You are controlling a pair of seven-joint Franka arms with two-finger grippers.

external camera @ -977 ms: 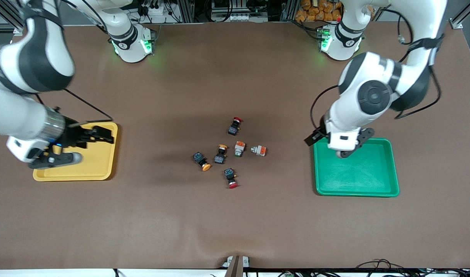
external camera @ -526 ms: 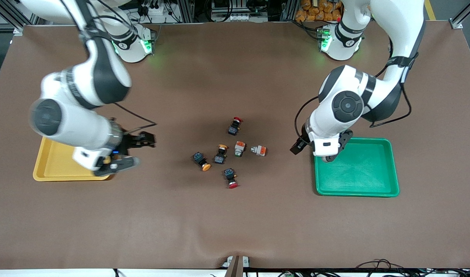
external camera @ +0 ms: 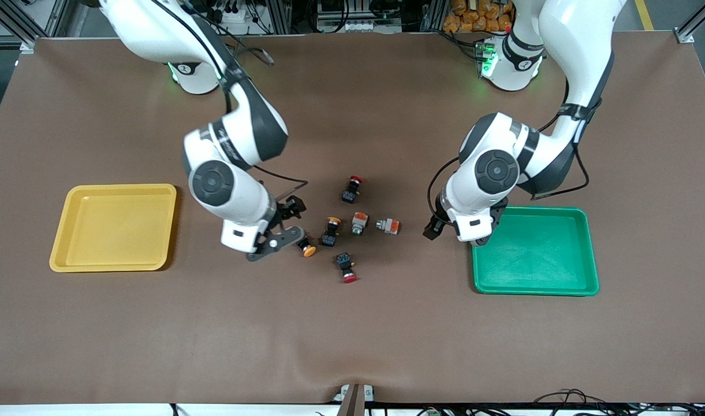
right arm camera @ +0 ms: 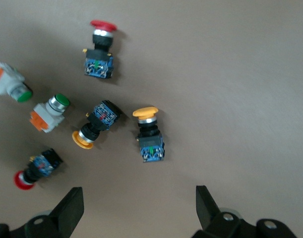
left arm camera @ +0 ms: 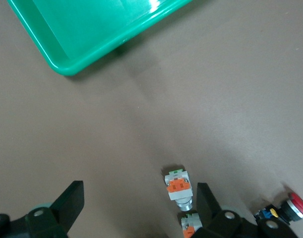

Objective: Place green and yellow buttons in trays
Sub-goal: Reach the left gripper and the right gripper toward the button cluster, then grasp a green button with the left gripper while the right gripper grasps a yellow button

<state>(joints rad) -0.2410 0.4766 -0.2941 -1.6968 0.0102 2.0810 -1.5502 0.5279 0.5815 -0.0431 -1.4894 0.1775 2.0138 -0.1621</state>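
Observation:
Two yellow-capped black buttons and two white-and-orange green-tipped buttons lie mid-table. The yellow tray sits at the right arm's end, the green tray at the left arm's end; both hold nothing. My right gripper is open and empty, just beside the yellow-capped pair. My left gripper is open and empty, between the green tray's corner and the white-and-orange buttons.
Two red-capped black buttons lie in the same cluster, one farther from the front camera, one nearer. They also show in the right wrist view. Brown table mat surrounds the cluster.
Both arms have swung in from over their trays toward the button cluster. The right gripper has left the yellow tray; the left gripper has come off the green tray's corner. The buttons have not moved.

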